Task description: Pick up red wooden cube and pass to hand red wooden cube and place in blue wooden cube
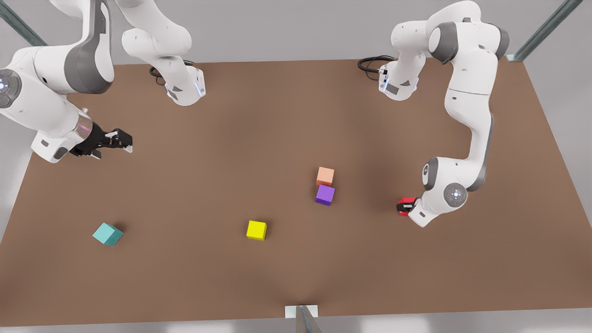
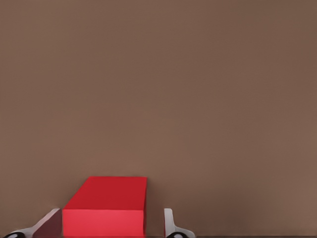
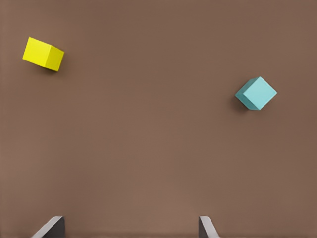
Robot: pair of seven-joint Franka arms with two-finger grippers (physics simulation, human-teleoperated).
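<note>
At the front view's right, the left gripper [image 1: 403, 206] straddles the red cube [image 1: 407, 203], fingers apart just beside its flat sides, likely light, rigid, grippable; the right gripper [image 1: 124, 140] waits spread, upper left.

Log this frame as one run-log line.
stage: grasp | left claw: open around red wooden cube | right claw: open, waiting | blue wooden cube: untouched on table

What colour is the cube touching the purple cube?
Pale orange-salmon cube, against the purple cube; best in the front view.
</note>
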